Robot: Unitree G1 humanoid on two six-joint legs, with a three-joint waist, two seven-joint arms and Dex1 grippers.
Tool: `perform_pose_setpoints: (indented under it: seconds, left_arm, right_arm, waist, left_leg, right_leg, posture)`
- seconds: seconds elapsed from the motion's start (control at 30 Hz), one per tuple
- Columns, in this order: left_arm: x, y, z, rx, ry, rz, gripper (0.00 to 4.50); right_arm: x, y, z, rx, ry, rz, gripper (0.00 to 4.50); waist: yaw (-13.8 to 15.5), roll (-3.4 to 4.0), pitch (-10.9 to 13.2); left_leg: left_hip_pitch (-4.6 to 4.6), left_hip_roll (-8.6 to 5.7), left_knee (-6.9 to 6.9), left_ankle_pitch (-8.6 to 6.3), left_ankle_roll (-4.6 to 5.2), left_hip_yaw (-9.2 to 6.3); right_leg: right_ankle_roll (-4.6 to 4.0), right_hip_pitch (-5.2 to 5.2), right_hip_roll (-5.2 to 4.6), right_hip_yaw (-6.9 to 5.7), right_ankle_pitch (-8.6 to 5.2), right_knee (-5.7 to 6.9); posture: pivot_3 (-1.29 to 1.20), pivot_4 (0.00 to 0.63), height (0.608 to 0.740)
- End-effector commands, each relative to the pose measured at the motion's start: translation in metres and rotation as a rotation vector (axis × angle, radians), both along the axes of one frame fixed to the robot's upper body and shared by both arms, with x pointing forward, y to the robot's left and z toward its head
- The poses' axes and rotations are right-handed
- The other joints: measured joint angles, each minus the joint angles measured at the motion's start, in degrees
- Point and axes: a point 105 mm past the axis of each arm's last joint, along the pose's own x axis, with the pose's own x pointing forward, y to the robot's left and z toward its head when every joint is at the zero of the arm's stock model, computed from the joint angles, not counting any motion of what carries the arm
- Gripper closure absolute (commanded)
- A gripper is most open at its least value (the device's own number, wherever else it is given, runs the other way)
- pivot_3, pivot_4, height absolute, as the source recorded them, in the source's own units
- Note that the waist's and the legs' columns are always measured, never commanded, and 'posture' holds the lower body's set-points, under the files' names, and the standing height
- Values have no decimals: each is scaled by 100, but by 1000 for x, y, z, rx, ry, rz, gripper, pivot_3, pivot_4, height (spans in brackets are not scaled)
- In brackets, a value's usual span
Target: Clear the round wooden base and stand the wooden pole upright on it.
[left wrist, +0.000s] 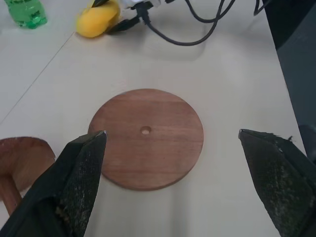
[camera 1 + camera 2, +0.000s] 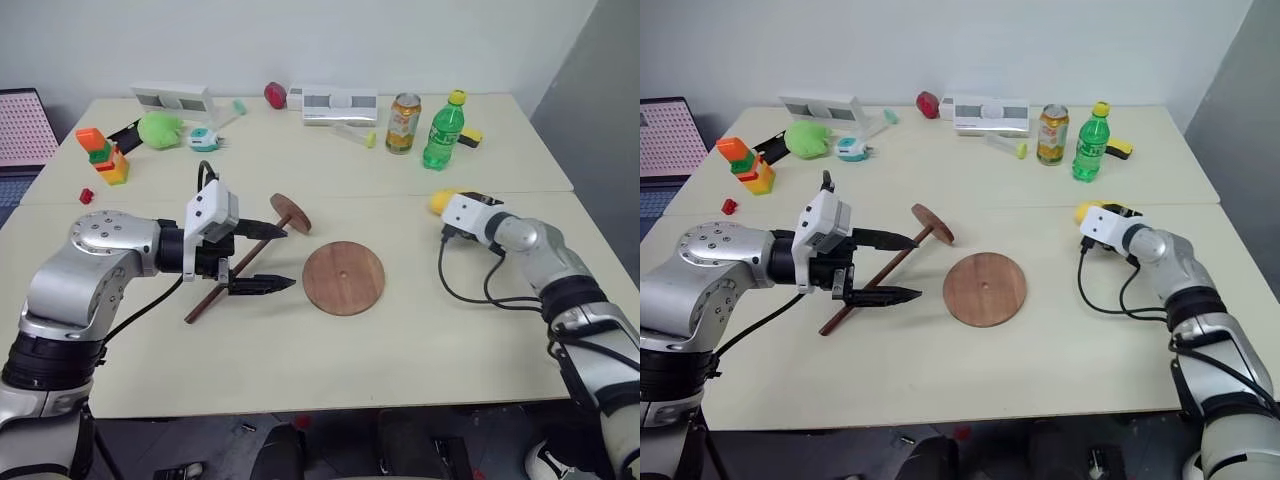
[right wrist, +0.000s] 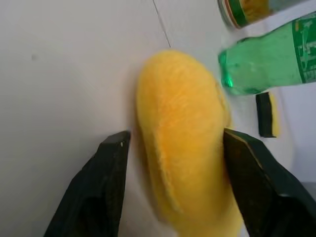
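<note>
Reddish-brown wood marks the base (image 2: 344,278), a thin disc with a small centre hole, lying flat on the pale table (image 2: 330,370) near its middle with nothing on it. Just to its left lies the pole (image 2: 240,270), a dark rod slanting across the table, its fixed disc at the far end tipped up on edge and close to the base without touching it.

The left gripper (image 2: 272,256) hovers over the pole's middle, pointing toward the base, its black fingers (image 1: 81,170) spread wide and holding nothing — in the left wrist view the base sits between the two tips.

The right gripper (image 3: 173,143) is well off to the right of the base, at a yellow plush toy (image 3: 182,163) on the table. Its fingers (image 3: 111,168) stand on either side of the toy; a sliver of gap shows at one of them, and whether the other presses the plush cannot be told.

Farther back stand a green bottle (image 2: 442,131) and a can (image 2: 403,123) side by side, with a black-and-yellow block (image 2: 471,138) just beyond the bottle. Along the far edge — two white boxes (image 2: 340,104), a red ball (image 2: 275,94), a green plush (image 2: 160,129) and a stack of coloured blocks (image 2: 104,157).
</note>
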Motion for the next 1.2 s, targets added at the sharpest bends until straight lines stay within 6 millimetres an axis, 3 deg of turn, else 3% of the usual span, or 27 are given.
perform_pose_setpoints:
  seconds: [0.03, 0.1, 0.27, 0.33, 0.53, 0.73, 0.9, 1.2]
  left_arm:
    - [0, 0, 12, -17, -33, -11, 0]
    - [-1, 0, 11, -15, -30, -13, 0]
    - [0, 2, 9, 0, -28, -10, 0]
    - [1, 7, 10, 13, -23, 20, 0]
    - [27, 55, 0, 187, 51, 269, 0]
    - [62, 60, -15, 282, 139, 466, 0]
    - [75, 44, -1, 321, 252, 480, 0]
    - [91, 33, -24, 722, 427, 505, 0]
  right_arm:
    - [-12, 3, 29, 46, 1, 35, 419]
    - [-26, 6, 37, 71, 45, 72, 16]
    - [-59, 17, 53, 167, 166, 170, 16]
    - [-82, 33, 61, 295, 261, 274, 16]
    - [-151, 77, 89, 526, 510, 625, 16]
    - [-162, 93, 92, 551, 579, 624, 16]
    - [-165, 102, 94, 556, 613, 636, 16]
    - [-166, 119, 90, 566, 615, 686, 16]
  waist:
    - [27, 0, 0]
    - [30, 0, 0]
    - [83, 2, 1]
    - [92, 2, 1]
    - [112, 2, 2]
    - [145, 2, 1]
    - [163, 0, 2]
    - [118, 0, 2]
  left_leg:
    - [1, -1, 0, 0, 1, 1]
    - [3, 1, 0, -1, 1, 1]
    - [1, 2, -1, -2, 3, -3]
    - [0, 1, 0, -6, 10, -7]
    - [2, -2, 3, -13, 23, -22]
    - [4, -6, 7, -14, 24, -32]
    - [-6, -9, 13, -13, 23, -42]
    - [-4, -11, 6, -1, 3, -40]
  right_leg:
    - [0, 0, 0, 0, 0, 1]
    - [0, 0, 3, 1, 0, 4]
    - [0, 0, 4, -2, 0, 2]
    - [0, 2, 3, -6, 0, 1]
    - [0, 10, 5, -20, 0, 2]
    - [0, 23, 5, -33, 0, -5]
    - [0, 20, 7, -44, -1, -6]
    - [1, 20, 7, -43, -1, -9]
  posture:
    - [0, 150, 740]
    - [0, 150, 740]
    - [0, 150, 740]
    - [0, 150, 740]
    - [0, 150, 740]
    - [0, 150, 740]
    - [0, 150, 740]
    - [0, 150, 740]
